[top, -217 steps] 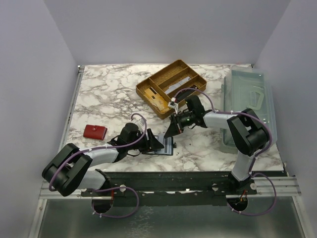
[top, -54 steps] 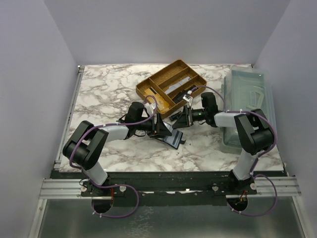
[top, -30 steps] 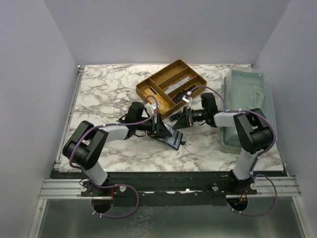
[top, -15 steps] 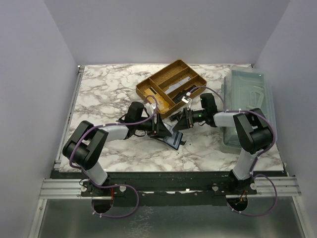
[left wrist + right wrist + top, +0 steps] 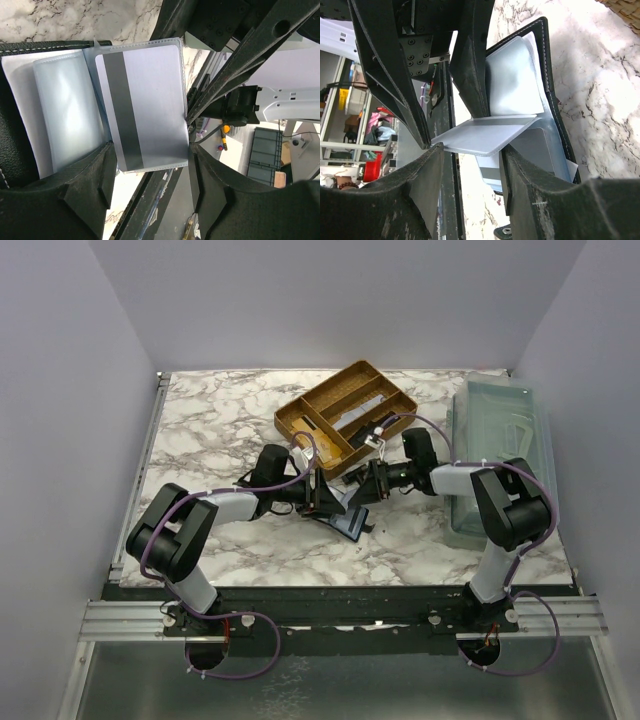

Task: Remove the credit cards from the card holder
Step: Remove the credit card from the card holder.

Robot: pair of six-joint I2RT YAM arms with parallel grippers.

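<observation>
The black card holder (image 5: pixel 350 521) lies open between my two grippers, its leather edge also in the right wrist view (image 5: pixel 548 75). A pale grey credit card (image 5: pixel 145 100) with a dark stripe sits in a clear sleeve that stands out from the holder. My left gripper (image 5: pixel 152 165) has its fingers against both long edges of that sleeve. A second clear sleeve (image 5: pixel 70 110) lies beside it. My right gripper (image 5: pixel 467 150) is open, its fingertips at the free edge of the card (image 5: pixel 480 132). Another striped card (image 5: pixel 490 174) shows underneath.
A golden compartment tray (image 5: pixel 300 425) stands just behind the grippers. A clear plastic bin (image 5: pixel 505 455) lies along the right edge. The table is marble-patterned (image 5: pixel 220 430). The two grippers (image 5: pixel 328 502) (image 5: pixel 358 490) nearly touch.
Over seven seconds my left gripper carried the holder up and right. In the last two seconds my right gripper crept left toward the card; the left arm stayed still.
</observation>
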